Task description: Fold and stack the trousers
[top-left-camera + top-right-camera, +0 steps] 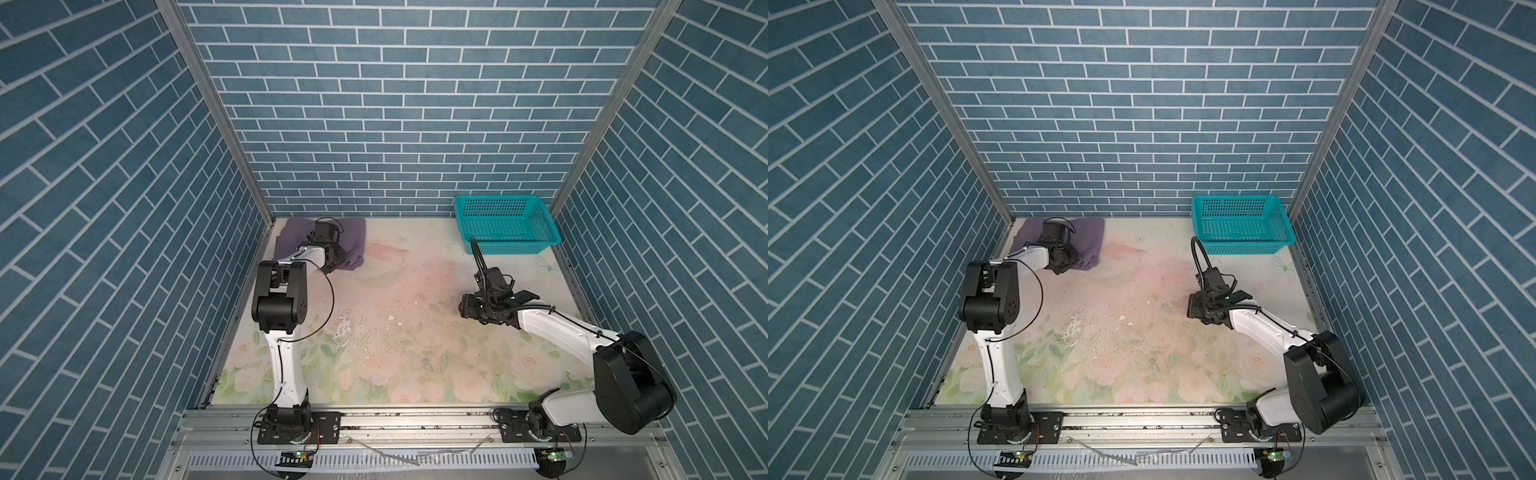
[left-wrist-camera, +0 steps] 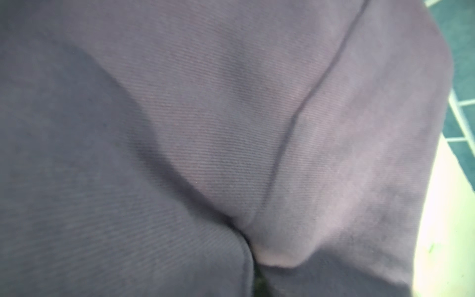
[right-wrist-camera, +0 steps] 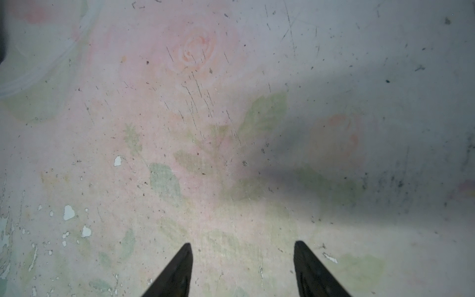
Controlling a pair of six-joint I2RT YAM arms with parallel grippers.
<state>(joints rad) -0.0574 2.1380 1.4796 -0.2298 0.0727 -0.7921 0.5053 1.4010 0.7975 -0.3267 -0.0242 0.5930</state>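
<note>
Floral tabletop (image 1: 415, 311) bears compact, folded, dusty-purple trousers (image 1: 353, 232).

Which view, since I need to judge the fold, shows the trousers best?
A top view: the trousers lie as a folded bundle in the far left corner. The left wrist view shows only close-up cloth and a seam; the right wrist view, only table.
</note>
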